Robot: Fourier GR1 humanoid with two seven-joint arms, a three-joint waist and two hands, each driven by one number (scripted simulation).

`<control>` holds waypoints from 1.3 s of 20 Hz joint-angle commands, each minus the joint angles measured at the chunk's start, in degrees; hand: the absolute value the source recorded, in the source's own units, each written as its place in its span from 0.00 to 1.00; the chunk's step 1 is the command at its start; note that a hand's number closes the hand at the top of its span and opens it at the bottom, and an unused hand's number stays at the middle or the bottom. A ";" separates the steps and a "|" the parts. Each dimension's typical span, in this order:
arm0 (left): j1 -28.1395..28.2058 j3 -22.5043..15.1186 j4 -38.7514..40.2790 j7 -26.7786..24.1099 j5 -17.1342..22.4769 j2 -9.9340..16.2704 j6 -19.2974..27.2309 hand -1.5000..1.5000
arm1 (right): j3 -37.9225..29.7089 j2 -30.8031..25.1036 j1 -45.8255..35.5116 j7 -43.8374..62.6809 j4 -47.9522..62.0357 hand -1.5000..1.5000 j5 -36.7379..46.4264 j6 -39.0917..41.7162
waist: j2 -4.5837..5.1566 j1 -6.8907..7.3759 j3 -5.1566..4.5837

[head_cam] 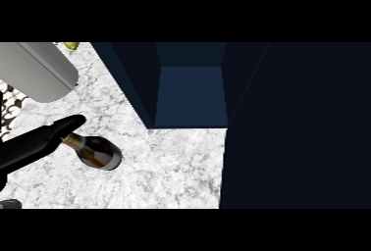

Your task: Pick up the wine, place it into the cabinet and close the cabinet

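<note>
Though seen only as one long black shape, lies slantwise above the marble counter [167, 171], coming in from the view's left edge: left hand [39, 142], its tip set over the top end of the wine [101, 153]. Touches the bottle, or at least overlaps it. Cannot tell whether grasping the neck or only resting on it, since the hand hides that end. Just past the hand's tip, to its lower right, shows a short gold-foiled neck and then a dark, glossy, rounded body slanting away from the hand. Cannot tell whether the bottle stands on the counter or hangs tilted above it. Well to the right of the hand and somewhat farther off, apart from both hand and bottle, stands the dark blue cabinet [138, 83], open, with a paler blue inside face between two dark walls. Farther right still, well away from the hand, fills that whole side of the view a broad dark panel [304, 127]. Above the hand, near the upper left corner, sits a large grey rounded shape [36, 68], not touching the bottle.
</note>
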 commanded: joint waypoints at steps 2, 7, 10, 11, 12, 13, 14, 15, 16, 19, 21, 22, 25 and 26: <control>6.50 2.46 -1.01 -3.85 5.33 -0.25 -0.90 0.00 | -0.90 -1.44 4.55 4.35 -14.13 0.00 -3.81 -0.06 | -0.08 0.04 0.01; 8.08 2.61 7.06 -12.95 8.79 -1.81 -0.95 0.00 | -1.99 -1.45 1.84 5.94 -12.98 0.00 -5.51 -0.36 | 0.12 -0.22 0.01; 12.72 3.29 7.14 -18.10 13.93 -2.46 -3.20 0.00 | -2.60 -1.83 0.68 8.70 -15.15 0.00 -4.89 -1.62 | 0.03 -0.01 -0.05; 16.26 0.46 6.98 -21.33 13.05 -5.11 -2.59 0.00 | -2.13 -2.31 2.01 7.85 -15.13 0.00 -6.15 -0.51 | -0.05 -0.12 -0.04; 11.88 4.14 12.08 -21.84 14.49 -3.48 -2.43 0.00 | 0.15 -1.47 1.47 7.65 -14.68 0.00 -3.64 -1.09 | 0.06 -0.39 -0.04; 17.78 1.38 10.74 -26.39 15.27 -5.98 -3.14 0.00 | 3.07 0.28 -0.93 8.89 -13.53 0.00 0.30 -3.47 | -0.05 0.11 -0.14; 12.11 5.53 14.86 -25.56 17.86 -3.24 -4.20 0.00 | 0.29 -0.93 1.40 7.05 -13.17 0.00 -2.84 -1.86 | 0.09 -0.25 -0.02; 15.46 4.10 11.75 -25.42 17.22 -3.84 -4.70 0.00 | 1.11 -0.80 -0.69 9.74 -15.13 0.00 -1.40 -3.14 | -0.02 0.06 -0.05; 14.10 4.58 16.10 -27.40 18.59 -4.70 -4.68 0.00 | -0.49 -2.36 1.76 7.26 -14.93 0.00 -4.81 -0.64 | 0.04 -0.49 -0.01; 14.01 8.23 21.74 -32.81 20.67 -3.37 -6.06 0.00 | 1.10 -1.11 0.02 8.66 -14.09 0.00 -2.01 -2.60 | 0.08 -0.42 -0.05; 16.47 9.28 20.34 -33.72 22.32 -2.97 -7.38 0.00 | -1.68 -2.16 -0.09 7.96 -14.11 0.00 -3.65 -1.77 | 0.03 -0.08 0.01; 14.27 8.31 22.03 -33.88 20.74 -4.09 -5.71 0.00 | -1.96 -2.44 -0.99 10.52 -15.38 0.00 -4.64 -2.19 | 0.07 -0.27 0.01; 17.31 8.50 25.41 -37.96 22.46 -5.63 -6.99 0.00 | 2.06 -1.00 1.65 7.40 -14.17 0.00 -0.71 -2.79 | -0.02 -0.26 0.00; 17.15 9.24 23.64 -35.77 22.34 -4.60 -6.76 0.00 | -2.22 -3.51 1.73 8.61 -15.50 0.00 -4.00 -1.23 | 0.00 -0.14 0.05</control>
